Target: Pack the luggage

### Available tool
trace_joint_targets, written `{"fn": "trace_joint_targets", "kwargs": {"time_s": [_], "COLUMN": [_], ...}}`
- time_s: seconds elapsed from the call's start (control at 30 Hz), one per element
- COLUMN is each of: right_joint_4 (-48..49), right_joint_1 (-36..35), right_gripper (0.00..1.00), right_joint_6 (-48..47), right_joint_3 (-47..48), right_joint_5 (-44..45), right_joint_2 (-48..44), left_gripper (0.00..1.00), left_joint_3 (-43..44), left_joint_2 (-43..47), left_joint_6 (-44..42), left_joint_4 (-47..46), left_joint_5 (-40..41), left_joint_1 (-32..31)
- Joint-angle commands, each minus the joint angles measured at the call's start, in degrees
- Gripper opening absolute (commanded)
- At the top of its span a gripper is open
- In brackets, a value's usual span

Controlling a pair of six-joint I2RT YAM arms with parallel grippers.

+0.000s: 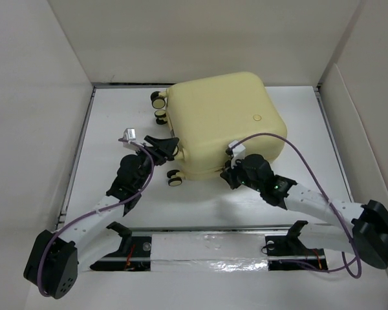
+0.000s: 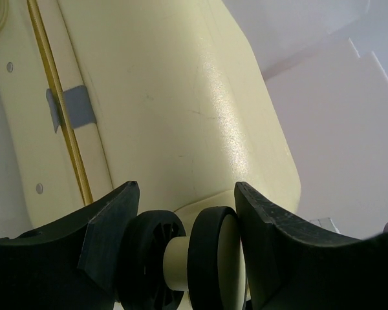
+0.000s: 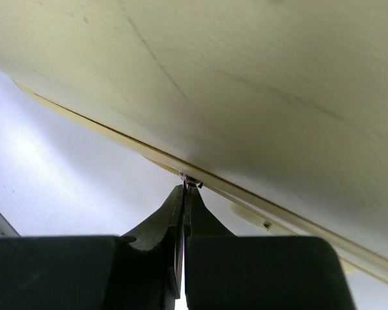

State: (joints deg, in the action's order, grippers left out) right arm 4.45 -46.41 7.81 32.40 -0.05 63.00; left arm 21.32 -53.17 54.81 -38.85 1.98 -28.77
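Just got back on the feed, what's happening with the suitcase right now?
The luggage lies closed on the table. The left end effector is clamped across one caster wheel on the case's left side. The right end effector is shut, its tips at the zipper seam along the near edge; whether they pinch a pull there is too small to tell.

White arm links (image 1: 100,210) w/ black joints (image 1: 52,265), purple cables (image 1: 313,181), black pincer fingers (image 2: 103,239).

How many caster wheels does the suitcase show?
4. Two far casters at the luggage's far left corner, the near caster at its near edge, the fourth caster between the left gripper's fingers. Others may be hidden.
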Motion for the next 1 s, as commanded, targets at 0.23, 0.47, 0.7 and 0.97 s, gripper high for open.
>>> {"fn": "trace_joint_targets", "kwargs": {"time_s": [0.23, 0.47, 0.7, 0.97], "right_joint_4": [21.7, 29.5, 23.2, 25.3], "right_joint_1": [-17.9, -24.3, -21.3, -23.6], "right_gripper": [0.0, 0.0, 0.0, 0.0], "right_joint_6": [4.8, 9.5, 5.0, 5.2], "right_joint_3": [12.3, 3.6, 12.8, 9.8], "right_joint_5": [-8.3, 1.3, -2.0, -1.7], "right_joint_2": [13.1, 8.8, 13.7, 8.8], "left_gripper": [0.0, 0.0, 0.0, 0.16], "left_joint_3": [-2.6, 1.5, 4.2, 8.0], "left_joint_2": [-2.1, -12.0, -15.2, -25.1], "left_joint_6": [-0.2, 0.5, -2.8, -3.7], "left_joint_4": [-5.4, -12.1, -12.7, -13.8], "left_joint_5": [-9.6, -13.0, -6.6, -7.1], "left_joint_1": [-5.8, -7.2, -9.5, -10.1]}}
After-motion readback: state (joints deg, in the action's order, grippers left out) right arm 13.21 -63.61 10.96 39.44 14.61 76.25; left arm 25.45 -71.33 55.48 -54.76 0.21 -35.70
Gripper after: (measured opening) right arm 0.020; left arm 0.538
